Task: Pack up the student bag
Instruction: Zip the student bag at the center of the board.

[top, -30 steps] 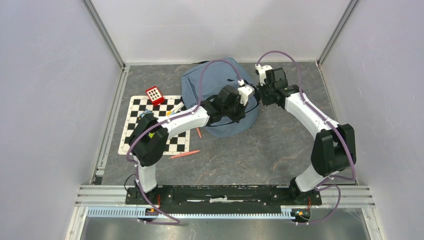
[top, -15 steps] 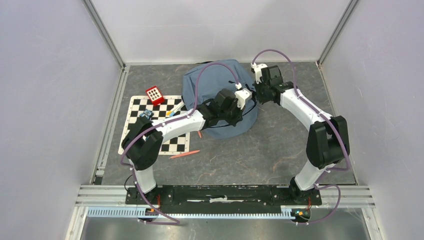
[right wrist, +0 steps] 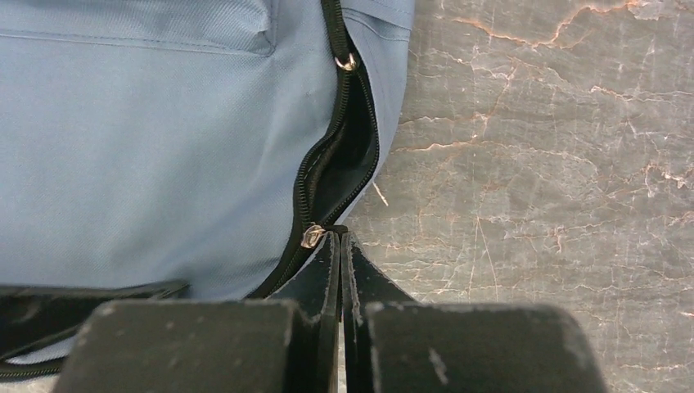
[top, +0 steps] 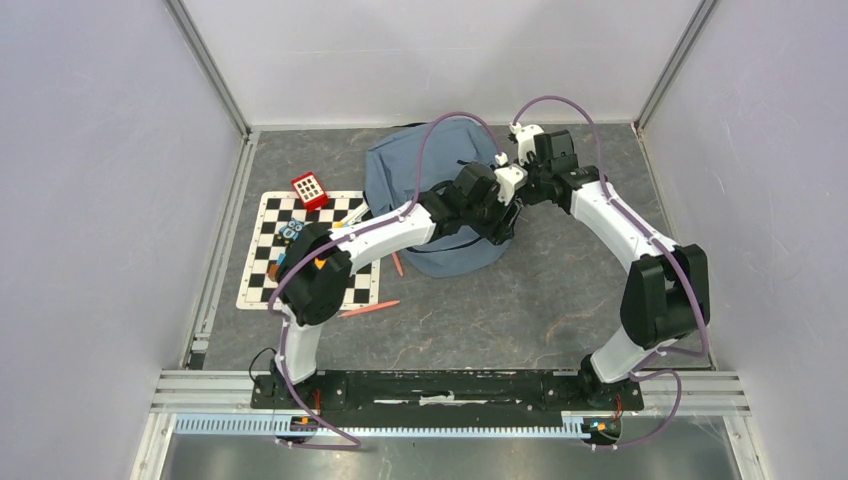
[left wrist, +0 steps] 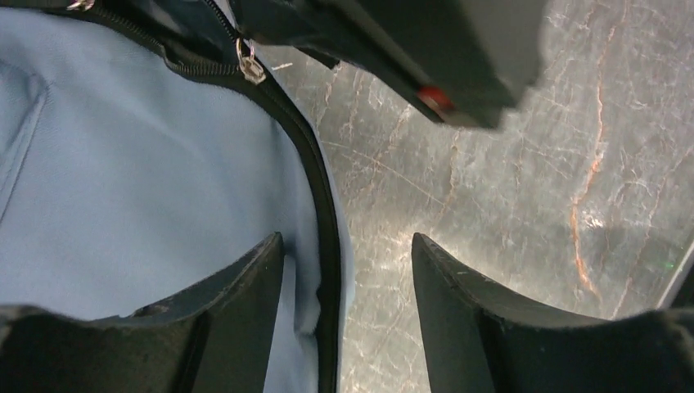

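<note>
Now, student bag (top: 405,175): we find it lying flat at the 12 o'clock end of the tabletop (top: 560,290), with both arms reaching over its 3 o'clock edge.
Zip (right wrist: 301,192): partly parted along that edge, with a dark gap showing between two metal pulls.
Left tool (left wrist: 345,246): released. Its fingers stand apart astride the bag's zippered rim, one over blue fabric and the other over bare tabletop, and we see only that rim between them.
Right tool (right wrist: 340,239): clenched, with the fingers pressed together at the near end of the gap. The nearer pull (right wrist: 313,237) sits just beside the tips, and we cannot tell whether it is pinched.
Chequered mat (top: 258,240): at the bag's 9 o'clock, carrying a red calculator (top: 309,189) on its far edge.
Orange pens (top: 368,308): one lies at the mat's 5 o'clock corner, the other just beside the bag's 7 o'clock edge.
</note>
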